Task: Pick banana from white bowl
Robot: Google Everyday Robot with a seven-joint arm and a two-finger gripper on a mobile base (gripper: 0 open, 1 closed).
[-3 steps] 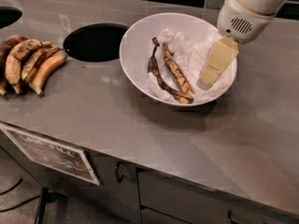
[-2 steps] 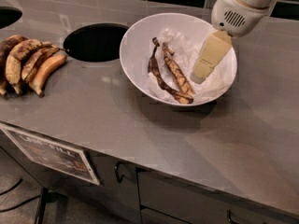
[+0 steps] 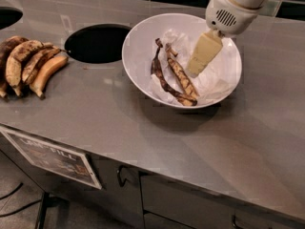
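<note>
The white bowl (image 3: 138, 46) sat on the grey metal worktop (image 3: 214, 147) toward its back edge, somewhat right of the middle, lined with crumpled white paper (image 3: 217, 80). The banana (image 3: 181, 75), fairly straight, shrivelled and yellow-brown with dark speckles, lay on the paper in the middle of the bowl, its far end pointing toward the back edge. A thinner, darker curved banana (image 3: 158, 73) lay just beside it on the side toward the left edge. The gripper (image 3: 194, 70), cream-coloured below a white wrist housing (image 3: 228, 15), reached down into the bowl from the back right; its tip hung close to the banana on the right, apart from it and holding nothing, and whether it was open or closed could not be told. A round opening (image 3: 97, 43) was cut into the worktop left of the bowl. A bunch of bigger bananas (image 3: 28, 66) lay at the left edge.
</note>
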